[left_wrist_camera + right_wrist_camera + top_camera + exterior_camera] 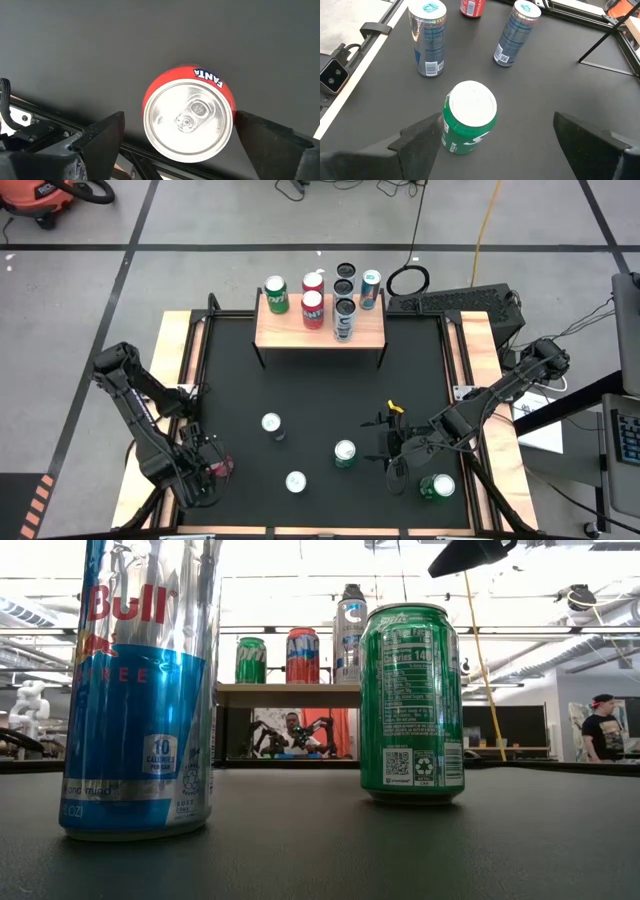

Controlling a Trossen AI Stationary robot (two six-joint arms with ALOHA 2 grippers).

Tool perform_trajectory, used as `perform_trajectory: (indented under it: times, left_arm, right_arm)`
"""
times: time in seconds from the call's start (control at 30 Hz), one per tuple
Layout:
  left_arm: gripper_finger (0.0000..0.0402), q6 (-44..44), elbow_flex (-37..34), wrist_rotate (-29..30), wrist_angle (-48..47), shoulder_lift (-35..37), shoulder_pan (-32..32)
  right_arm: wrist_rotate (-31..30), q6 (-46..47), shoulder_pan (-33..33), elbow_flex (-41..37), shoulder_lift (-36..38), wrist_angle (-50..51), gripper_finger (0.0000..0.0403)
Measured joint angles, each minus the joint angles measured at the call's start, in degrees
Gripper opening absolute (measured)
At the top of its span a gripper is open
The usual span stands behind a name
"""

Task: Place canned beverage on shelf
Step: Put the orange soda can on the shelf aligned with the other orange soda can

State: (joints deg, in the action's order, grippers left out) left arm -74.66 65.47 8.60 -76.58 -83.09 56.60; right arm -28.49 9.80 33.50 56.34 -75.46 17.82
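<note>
Over at the left, the left gripper (212,470) hangs low at the near left corner of the matte black table (320,395), arm folded back on itself, its fingers (102,135) spread on either side of a red round aluminium Fanta can (189,114) without touching it. Further along, two slim silver-and-blue cans (271,424) stand apart on open table. Behind them, along the far edge, the light-wood shelf (320,330) on thin black legs carries green, red and slim dark cans. To the right, the right gripper (392,452) reaches inward, fingers (422,140) wide, just beside a green cylindrical can (345,453) standing upright. Another green can (437,487) sits near the right edge.
</note>
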Motion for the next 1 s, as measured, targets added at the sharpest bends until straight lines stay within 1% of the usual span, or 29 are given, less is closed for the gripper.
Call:
perform_trajectory:
  times: [0.17,0.33,0.47,0.57,0.8,0.87,1.0]
  left_arm:
    - [0.0366,-1.3,-0.2,0.0,1.8,0.0,0.0]
    - [0.0366,-1.3,-4.5,-0.4,6.8,1.5,0.0]
    - [0.0363,-1.3,-6.0,-1.1,7.1,1.6,0.0]
    - [0.0347,-1.0,-6.0,-1.2,7.3,1.6,0.0]
    - [0.0287,-1.5,-6.0,-1.3,8.0,1.6,0.0]
    - [0.0281,-1.5,-6.0,-1.2,8.4,1.7,0.0]
    - [0.0281,-4.2,-6.0,-1.2,8.6,1.7,0.0]
  right_arm:
    - [0.0,0.0,0.0,0.0,0.0,-0.7,0.0357]
    - [0.0,-0.7,0.0,0.0,0.0,-1.8,0.0357]
    - [0.0,-1.0,0.0,0.0,0.0,-2.1,0.0357]
    - [0.0,-1.0,0.0,0.0,0.0,-2.2,0.0357]
    - [0.0,-3.3,0.0,0.0,-3.0,-5.6,0.0357]
    - [0.0,-4.6,0.0,0.0,-4.4,-7.2,0.0357]
    - [0.0,-6.4,0.0,0.0,-6.9,-10.7,0.0357]
